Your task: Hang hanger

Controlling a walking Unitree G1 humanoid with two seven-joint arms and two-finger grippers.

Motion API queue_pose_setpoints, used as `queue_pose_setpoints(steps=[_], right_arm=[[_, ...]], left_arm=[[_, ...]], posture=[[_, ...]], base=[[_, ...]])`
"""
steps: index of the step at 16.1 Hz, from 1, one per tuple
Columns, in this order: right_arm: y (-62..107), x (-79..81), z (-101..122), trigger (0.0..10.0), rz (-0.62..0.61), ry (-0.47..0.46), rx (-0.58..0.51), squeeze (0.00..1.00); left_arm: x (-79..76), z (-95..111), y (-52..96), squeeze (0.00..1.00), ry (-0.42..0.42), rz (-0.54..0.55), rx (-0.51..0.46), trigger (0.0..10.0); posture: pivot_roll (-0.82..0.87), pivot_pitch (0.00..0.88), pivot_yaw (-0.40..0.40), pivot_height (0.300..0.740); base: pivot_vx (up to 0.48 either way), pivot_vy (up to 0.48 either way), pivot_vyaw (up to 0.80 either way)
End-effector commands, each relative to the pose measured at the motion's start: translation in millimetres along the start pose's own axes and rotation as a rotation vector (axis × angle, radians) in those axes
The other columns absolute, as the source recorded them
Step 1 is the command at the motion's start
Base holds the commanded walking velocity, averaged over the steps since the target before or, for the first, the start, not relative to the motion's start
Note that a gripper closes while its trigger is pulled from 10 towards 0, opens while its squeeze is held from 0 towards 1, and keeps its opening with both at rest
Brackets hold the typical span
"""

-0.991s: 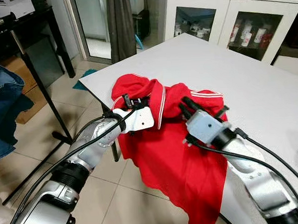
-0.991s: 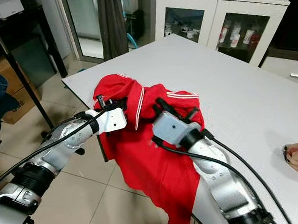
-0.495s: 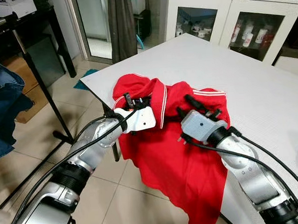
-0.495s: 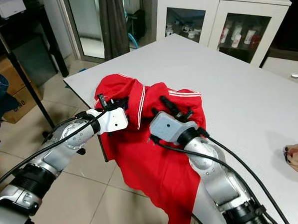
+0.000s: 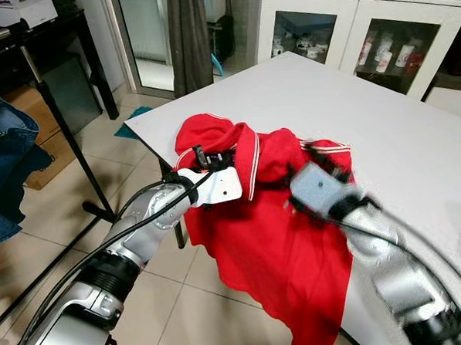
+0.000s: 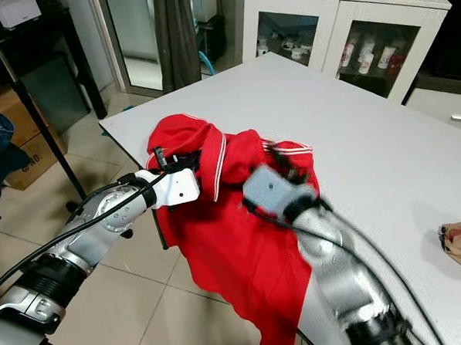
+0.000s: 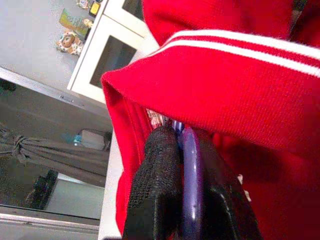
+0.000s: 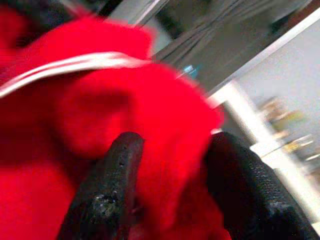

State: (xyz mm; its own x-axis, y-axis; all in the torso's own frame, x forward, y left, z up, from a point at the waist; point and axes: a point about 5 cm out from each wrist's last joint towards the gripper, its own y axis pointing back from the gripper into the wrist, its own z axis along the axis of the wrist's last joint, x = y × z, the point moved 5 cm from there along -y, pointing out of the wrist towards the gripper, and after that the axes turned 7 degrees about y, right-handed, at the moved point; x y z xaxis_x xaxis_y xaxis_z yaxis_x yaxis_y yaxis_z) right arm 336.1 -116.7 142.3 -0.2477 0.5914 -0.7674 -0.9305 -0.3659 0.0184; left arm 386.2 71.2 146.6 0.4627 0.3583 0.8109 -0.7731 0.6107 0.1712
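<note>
One white surface (image 5: 414,140) carries one red shirt (image 5: 273,240) draped over its near corner, where the left pincer (image 7: 182,200), arm stretched forward, is clamped on one purple hanger (image 7: 190,190) at the collar, and the blurred right pincer (image 8: 170,190) stands wide against the shirt.

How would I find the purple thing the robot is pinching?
Look at the big white table, then at the red shirt with white stripes draped over its near corner. At the shirt's collar the left claw is shut on a thin purple hanger, pinched between its black fingers. It is the only purple thing among all the red cloth.
</note>
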Motion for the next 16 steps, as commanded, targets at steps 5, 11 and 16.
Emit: queue_pose_setpoints(steps=[5,11,16], right_arm=[[0.8,4.6,-20,0.0,0.043,0.007,0.108,0.00],[4.5,-7.5,-27,0.0,-0.002,0.235,0.101,0.00],[4.8,-62.7,-33,0.0,-0.223,0.321,0.122,0.00]], left_arm=[[7.0,19,-2.6,0.00,-0.034,0.025,-0.066,1.6],[-3.2,18,-1.1,0.00,-0.034,-0.010,-0.066,10.0],[-5.4,19,-1.7,0.00,-0.030,-0.014,-0.068,10.0]], posture=[[0.03,0.020,0.007,0.740],[0.03,0.021,0.004,0.740],[0.03,0.022,0.001,0.740]], base=[[0.000,0.000,0.00],[0.000,0.000,0.00],[0.000,0.000,0.00]])
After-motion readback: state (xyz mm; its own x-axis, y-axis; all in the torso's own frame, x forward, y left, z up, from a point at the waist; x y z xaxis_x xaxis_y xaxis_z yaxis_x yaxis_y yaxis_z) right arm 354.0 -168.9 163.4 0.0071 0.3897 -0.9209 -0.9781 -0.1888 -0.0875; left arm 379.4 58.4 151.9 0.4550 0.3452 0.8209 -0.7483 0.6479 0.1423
